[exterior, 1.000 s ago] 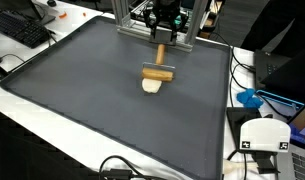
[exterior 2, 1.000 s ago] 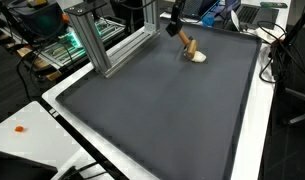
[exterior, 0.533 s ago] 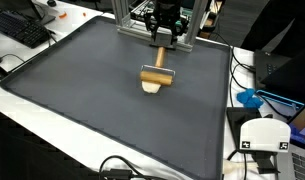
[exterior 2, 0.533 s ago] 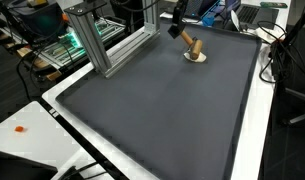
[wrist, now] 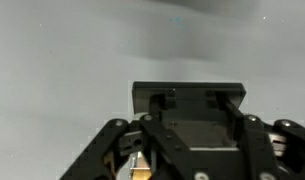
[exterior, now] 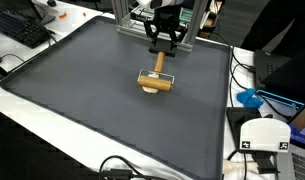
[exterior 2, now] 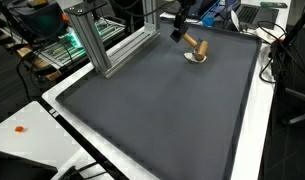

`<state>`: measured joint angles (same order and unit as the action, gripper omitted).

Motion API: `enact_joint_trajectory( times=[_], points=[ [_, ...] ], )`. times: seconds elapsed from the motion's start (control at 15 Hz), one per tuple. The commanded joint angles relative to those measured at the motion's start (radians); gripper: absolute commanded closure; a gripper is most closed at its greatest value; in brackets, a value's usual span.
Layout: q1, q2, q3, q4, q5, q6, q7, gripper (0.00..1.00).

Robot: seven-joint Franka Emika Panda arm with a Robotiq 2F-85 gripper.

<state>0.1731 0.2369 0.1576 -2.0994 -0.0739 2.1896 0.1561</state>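
A wooden roller (exterior: 157,81) with a short handle and a cylindrical head rests head-down on a pale dough-like piece on the dark mat (exterior: 82,80) near its far side. My gripper (exterior: 160,47) is shut on the top of the handle, which leans up toward the fingers. In the exterior view from across the mat, the roller (exterior 2: 198,50) sits at the mat's (exterior 2: 162,110) far right, with the gripper (exterior 2: 179,32) just up and left of it. The wrist view shows only my gripper's (wrist: 189,100) dark body over grey mat, with a sliver of wood (wrist: 139,166) at the bottom.
An aluminium frame (exterior: 127,20) stands just behind the gripper, also seen as posts (exterior 2: 92,40) at the mat's edge. A keyboard (exterior: 22,28), a white device (exterior: 260,135), a blue object (exterior: 250,98) and cables (exterior: 117,168) ring the mat.
The gripper and the roller have shifted a little across the mat, toward the near edge in one exterior view and rightward in the other. The grip has stayed shut.
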Motion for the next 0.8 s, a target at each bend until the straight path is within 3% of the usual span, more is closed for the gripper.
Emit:
enact_joint_trajectory(
  times=[0.0, 0.73],
  points=[
    [0.009, 0.026, -0.004, 0.034, 0.021, -0.01, 0.009, 0.65],
    [0.001, -0.011, 0.005, 0.037, 0.086, -0.243, -0.05, 0.65]
  ],
)
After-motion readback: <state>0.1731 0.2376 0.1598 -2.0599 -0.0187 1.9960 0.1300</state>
